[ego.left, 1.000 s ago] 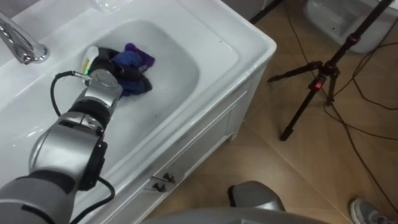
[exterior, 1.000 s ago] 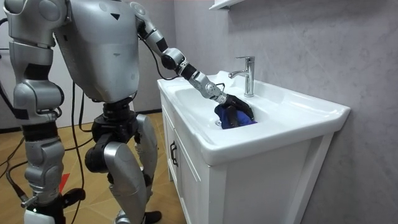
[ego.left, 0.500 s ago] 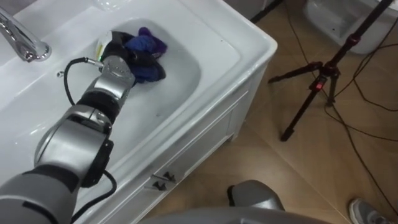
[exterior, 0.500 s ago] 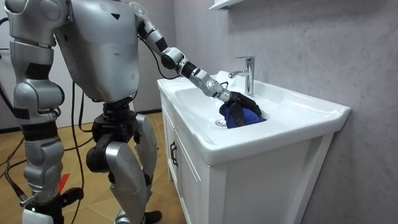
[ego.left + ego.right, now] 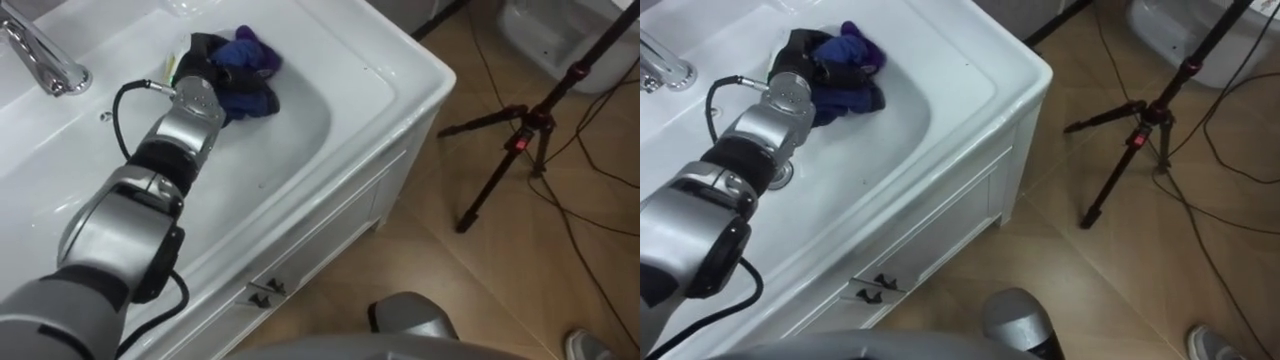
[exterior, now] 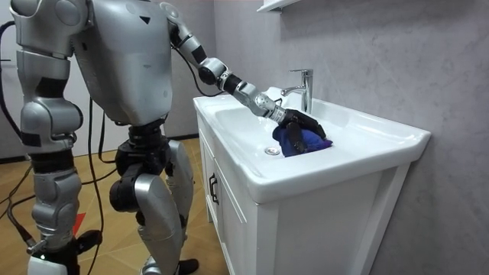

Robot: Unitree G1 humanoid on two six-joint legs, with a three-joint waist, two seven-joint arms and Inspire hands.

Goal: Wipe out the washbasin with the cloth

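A blue-purple cloth (image 5: 252, 72) lies bunched in the white basin (image 5: 380, 62), on its far slope past the drain (image 5: 780, 175). My left hand (image 5: 205, 58) reaches in from the lower left, its dark fingers curled over and round the cloth, pressing it on the basin wall. In the room view the cloth (image 6: 294, 142) sits under the left hand (image 6: 300, 121), just in front of the faucet (image 6: 304, 88). My right hand (image 6: 57, 248) hangs by my side at the room view's lower left. I stand at the front of the vanity.
A chrome faucet (image 5: 40, 60) stands on the rim at the upper left. Below the basin is a white cabinet with dark handles (image 5: 260, 290). A black tripod (image 5: 520, 140) and cables stand on the wooden floor to the right.
My left hand has slid the cloth from near the drain up the basin's far slope, towards the rim beside the faucet. The camera has shifted slightly.
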